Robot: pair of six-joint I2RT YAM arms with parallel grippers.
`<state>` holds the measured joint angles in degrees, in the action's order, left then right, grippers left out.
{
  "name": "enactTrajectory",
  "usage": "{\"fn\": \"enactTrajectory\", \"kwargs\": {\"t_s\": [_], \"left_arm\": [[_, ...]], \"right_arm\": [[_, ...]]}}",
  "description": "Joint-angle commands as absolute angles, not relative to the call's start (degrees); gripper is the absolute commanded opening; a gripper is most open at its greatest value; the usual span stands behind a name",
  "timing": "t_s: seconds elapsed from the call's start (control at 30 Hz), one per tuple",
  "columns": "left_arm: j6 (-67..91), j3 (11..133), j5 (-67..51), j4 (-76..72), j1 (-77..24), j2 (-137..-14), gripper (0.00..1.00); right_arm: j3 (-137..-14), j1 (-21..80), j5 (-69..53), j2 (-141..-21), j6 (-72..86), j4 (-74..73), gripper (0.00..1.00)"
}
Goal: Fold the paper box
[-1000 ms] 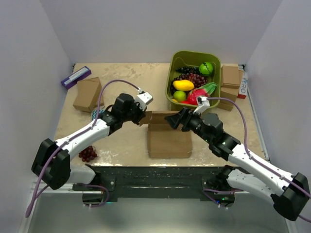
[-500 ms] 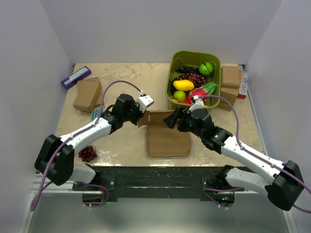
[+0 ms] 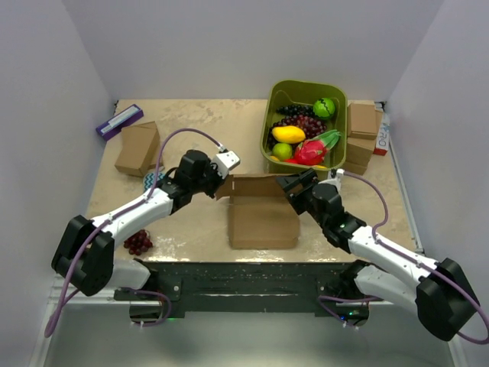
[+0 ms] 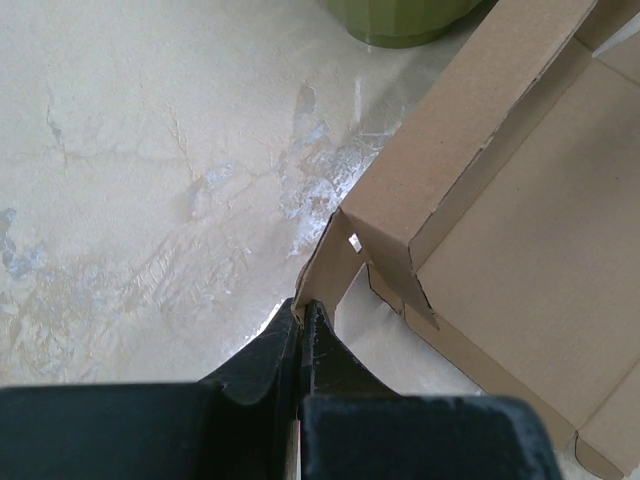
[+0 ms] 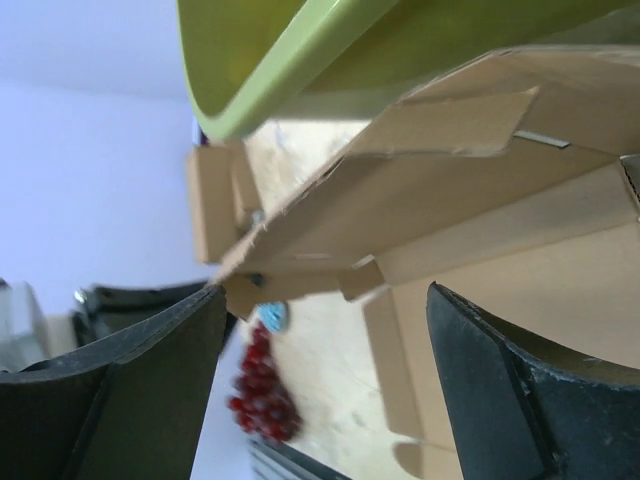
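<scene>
The paper box (image 3: 263,218) lies flat and open in the middle of the table, plain brown cardboard with its back wall raised. My left gripper (image 3: 218,186) is at its back left corner, shut on the small corner flap (image 4: 330,262); the left wrist view shows the box floor (image 4: 530,240) to the right. My right gripper (image 3: 292,183) is open at the box's back right corner. In the right wrist view its fingers (image 5: 150,390) stand wide apart, with the box wall (image 5: 420,190) between and beyond them, untouched.
A green bin (image 3: 299,90) of toy fruit stands just behind the box. Smaller brown boxes sit at the left (image 3: 138,147) and at the right (image 3: 362,130). A purple packet (image 3: 118,121) lies at the far left. Red grapes (image 3: 138,241) lie near the left arm.
My right gripper has swung from the middle of the box's back wall to its back right corner and dropped lower. The left gripper has kept its hold on the corner flap.
</scene>
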<state>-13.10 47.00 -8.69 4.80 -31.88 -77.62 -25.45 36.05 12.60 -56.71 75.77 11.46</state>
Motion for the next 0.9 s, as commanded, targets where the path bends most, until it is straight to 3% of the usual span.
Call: {"fn": "enactTrajectory", "kwargs": {"t_s": [0.0, 0.47, 0.63, 0.87], "left_arm": [[-15.29, 46.32, -7.12, 4.75, -31.73, -76.03, 0.0], [-15.29, 46.14, -7.03, 4.83, -32.17, -75.67, 0.0], [-14.68, 46.23, -7.29, 4.83, -32.26, -75.94, 0.0], [-13.71, 46.14, -9.49, 4.66, -32.43, -76.29, 0.0]], "right_arm": [[-23.21, 35.16, 18.01, -56.6, 86.2, 17.31, 0.83], [-23.56, 33.05, 20.56, -63.37, 88.33, 24.17, 0.75], [-22.42, 33.13, 21.09, -64.33, 89.03, 24.6, 0.5], [-22.06, 33.05, 21.8, -66.7, 89.3, 25.75, 0.26]]}}
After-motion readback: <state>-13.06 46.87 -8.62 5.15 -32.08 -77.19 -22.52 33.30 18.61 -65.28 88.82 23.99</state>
